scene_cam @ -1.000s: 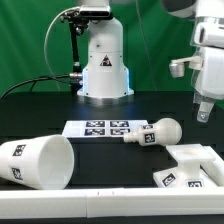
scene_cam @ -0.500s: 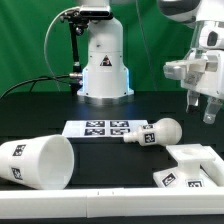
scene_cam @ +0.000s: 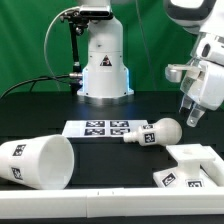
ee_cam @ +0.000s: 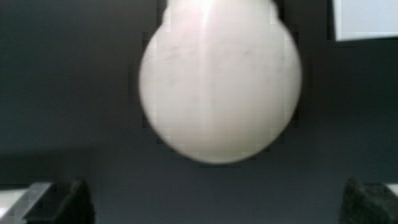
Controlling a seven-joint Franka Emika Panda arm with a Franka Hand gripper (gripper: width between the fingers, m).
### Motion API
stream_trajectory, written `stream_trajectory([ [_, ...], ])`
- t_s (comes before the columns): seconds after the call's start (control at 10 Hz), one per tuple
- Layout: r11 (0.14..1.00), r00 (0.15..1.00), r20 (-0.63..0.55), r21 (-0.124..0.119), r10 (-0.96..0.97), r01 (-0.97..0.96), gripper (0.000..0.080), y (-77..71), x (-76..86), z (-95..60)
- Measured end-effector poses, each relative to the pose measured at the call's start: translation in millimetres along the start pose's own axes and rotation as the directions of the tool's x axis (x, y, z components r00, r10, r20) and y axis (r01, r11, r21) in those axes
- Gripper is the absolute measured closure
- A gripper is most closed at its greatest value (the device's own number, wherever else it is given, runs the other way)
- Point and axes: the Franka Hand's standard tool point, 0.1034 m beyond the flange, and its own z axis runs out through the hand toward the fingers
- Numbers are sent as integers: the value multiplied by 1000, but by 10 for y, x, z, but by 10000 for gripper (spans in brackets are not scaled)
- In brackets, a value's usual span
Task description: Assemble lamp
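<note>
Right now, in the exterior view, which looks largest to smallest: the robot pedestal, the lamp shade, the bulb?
1. robot pedestal and lamp shade: about alike; the shade lies nearer the camera, so unranked.
2. bulb: clearly smallest.

Exterior wide, wrist close over bulb (ee_cam: 217, 80)

Exterior view is bright and evenly lit. The white bulb (scene_cam: 166, 129) and the shade (scene_cam: 40, 160) near it are close to blown out against the black table (scene_cam: 30, 115), with only faint, soft shadows under them. The robot pedestal (scene_cam: 104, 60) behind the bulb looks washed out too. Wrist view is dimmer and mushy — the bulb fills it, out of focus, with fuzzy edges and grainy dark around it.
</note>
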Motion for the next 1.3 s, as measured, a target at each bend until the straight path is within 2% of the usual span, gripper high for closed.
stream_trajectory([
  [0.2, 1000, 996, 92, 10, -15, 14, 101, -53, 52, 4],
  [0.4, 999, 979, 206, 39, -7, -1, 101, -112, 42, 37],
  [0.5, 998, 957, 289, 56, -21, 5, 101, -178, 30, 107],
  [0.7, 998, 916, 400, 68, -36, 9, 101, -260, 51, 212],
  [0.8, 996, 883, 468, 88, -44, 3, 101, -271, 8, 246],
  [1.3, 994, 872, 489, 104, -29, -25, 101, -138, -90, 340],
])
